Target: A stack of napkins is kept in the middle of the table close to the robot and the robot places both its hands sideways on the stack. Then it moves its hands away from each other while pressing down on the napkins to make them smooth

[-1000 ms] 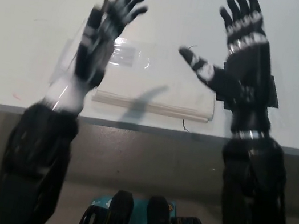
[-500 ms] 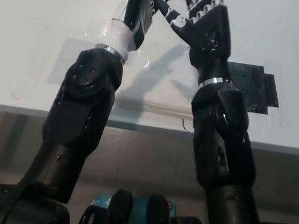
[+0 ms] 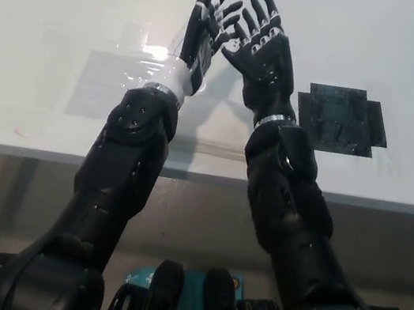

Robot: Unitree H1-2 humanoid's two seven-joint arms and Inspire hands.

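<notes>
The napkin stack [image 3: 209, 149] is white and lies near the table's front edge. My two forearms cover most of it, so only a thin strip of its front edge shows between them. My left hand [image 3: 205, 30] and right hand [image 3: 263, 51] are stretched out past the stack over the white table, almost side by side. Both are open with fingers spread and hold nothing. The left hand is turned edge-on and the right shows its back. Neither hand touches the table.
A black taped patch [image 3: 342, 119] lies on the table to the right of my right arm. A shiny clear sheet [image 3: 107, 83] is taped down left of my left arm. The table's front edge [image 3: 23, 148] runs across the picture below my forearms.
Both arms have reached forward over the stack. The hands were wide apart a second ago and have come together near the middle, the forearms now covering most of the napkins.
</notes>
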